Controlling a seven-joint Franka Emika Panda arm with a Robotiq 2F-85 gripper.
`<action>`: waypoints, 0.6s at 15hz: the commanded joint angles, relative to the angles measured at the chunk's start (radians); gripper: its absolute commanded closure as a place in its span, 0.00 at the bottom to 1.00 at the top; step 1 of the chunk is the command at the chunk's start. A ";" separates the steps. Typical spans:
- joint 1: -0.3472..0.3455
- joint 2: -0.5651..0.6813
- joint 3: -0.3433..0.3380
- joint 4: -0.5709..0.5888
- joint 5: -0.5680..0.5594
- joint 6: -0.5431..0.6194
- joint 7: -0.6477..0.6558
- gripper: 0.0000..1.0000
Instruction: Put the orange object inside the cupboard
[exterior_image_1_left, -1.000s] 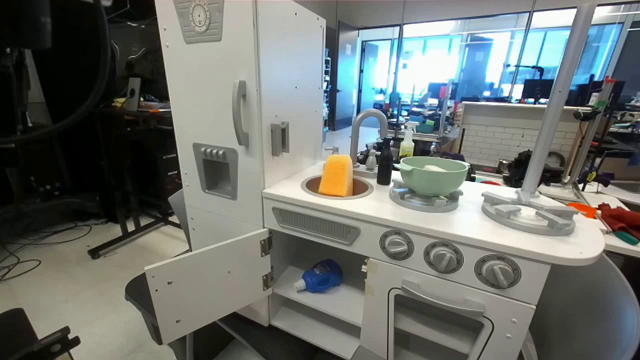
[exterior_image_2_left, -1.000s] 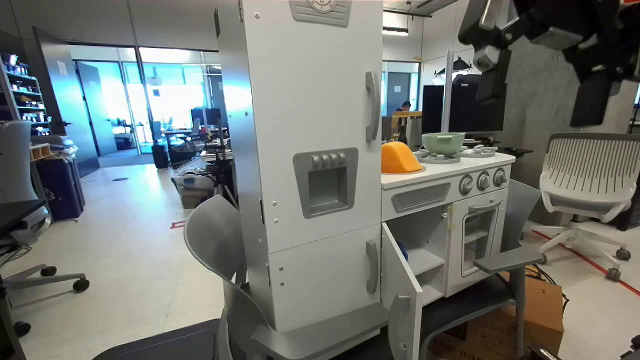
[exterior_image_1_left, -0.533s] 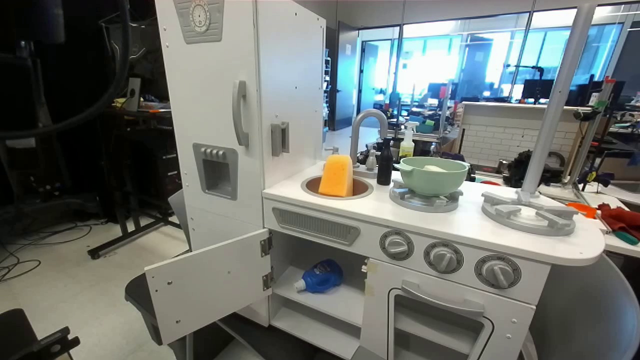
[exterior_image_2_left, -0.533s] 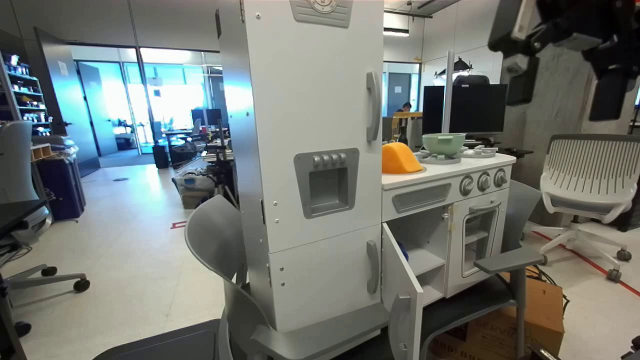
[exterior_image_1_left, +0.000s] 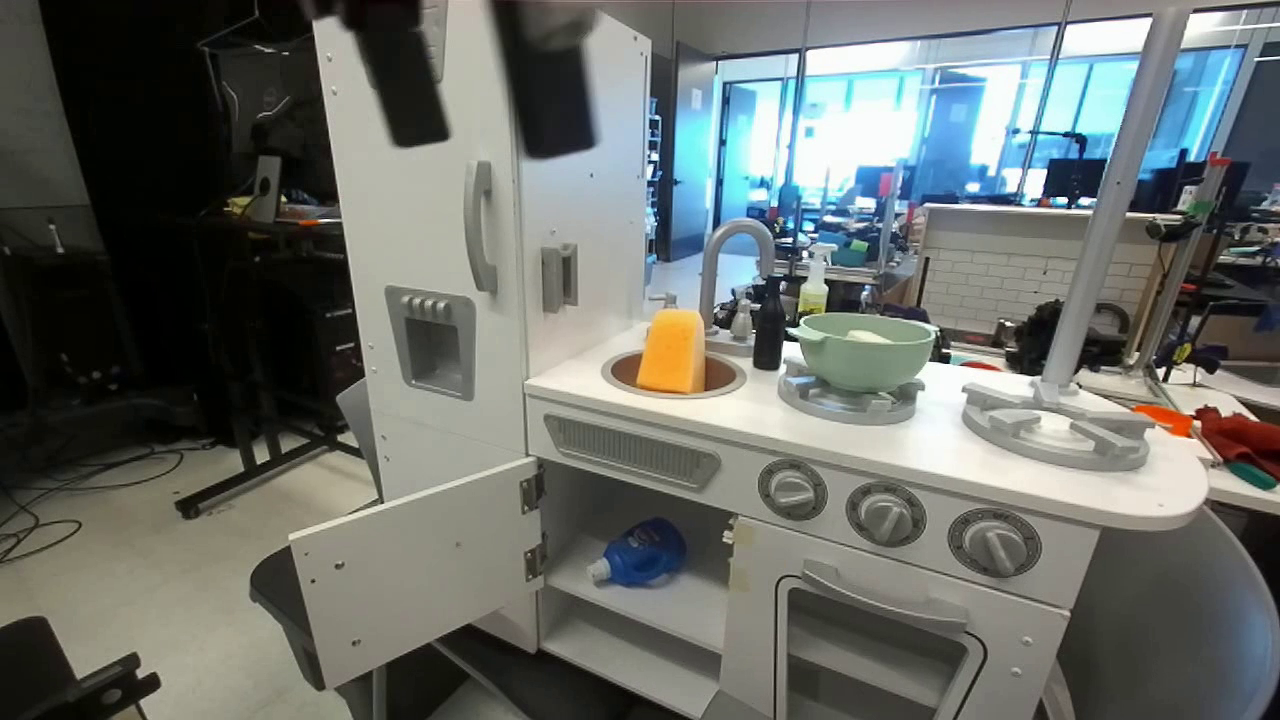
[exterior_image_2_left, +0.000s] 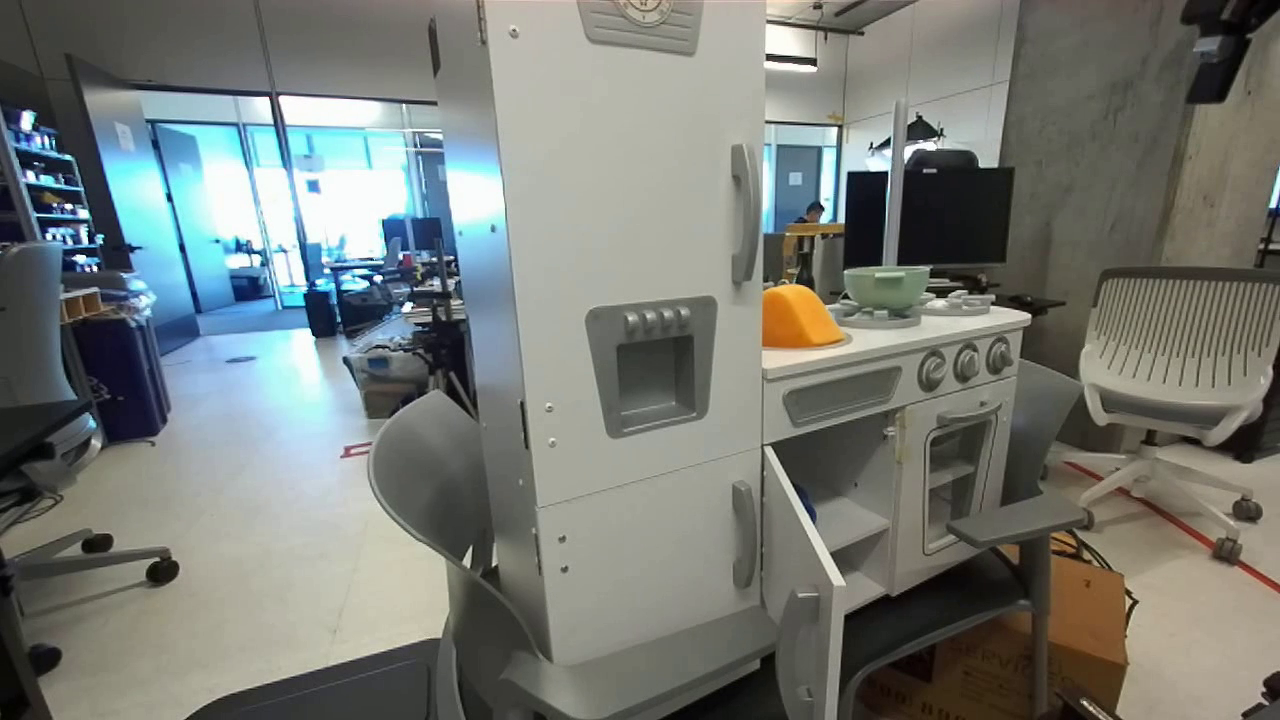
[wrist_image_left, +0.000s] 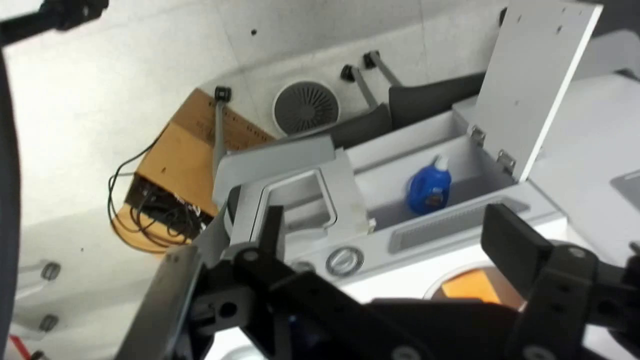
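The orange object (exterior_image_1_left: 673, 352) stands in the sink recess of the white countertop, and it also shows in an exterior view (exterior_image_2_left: 800, 318). In the wrist view the orange object (wrist_image_left: 470, 287) is partly hidden behind my gripper. The cupboard (exterior_image_1_left: 690, 605) below has its door (exterior_image_1_left: 425, 570) swung wide open; the open cupboard (wrist_image_left: 380, 175) shows in the wrist view too. My gripper (exterior_image_1_left: 490, 148) is open and empty, high in front of the fridge part. Its fingers are wide apart in the wrist view (wrist_image_left: 383, 209); in an exterior view only part of the gripper (exterior_image_2_left: 1212, 78) shows at the top right.
A blue bottle (exterior_image_1_left: 645, 553) lies on the cupboard's upper shelf. A faucet (exterior_image_1_left: 712, 265), a black bottle (exterior_image_1_left: 769, 328) and a green bowl (exterior_image_1_left: 865, 355) stand by the sink. The tall fridge part (exterior_image_1_left: 440, 230) rises beside it. Grey chairs (exterior_image_2_left: 430, 470) stand close around the kitchen.
My gripper has come into an exterior view at the top, in front of the fridge part. In another exterior view it has moved up and right, mostly out of frame. The orange object has not moved.
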 joint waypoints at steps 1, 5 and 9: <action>0.017 0.162 -0.050 0.177 0.027 0.108 -0.090 0.00; 0.043 0.351 -0.026 0.366 0.044 0.180 -0.110 0.00; 0.069 0.544 0.029 0.541 0.037 0.204 -0.098 0.00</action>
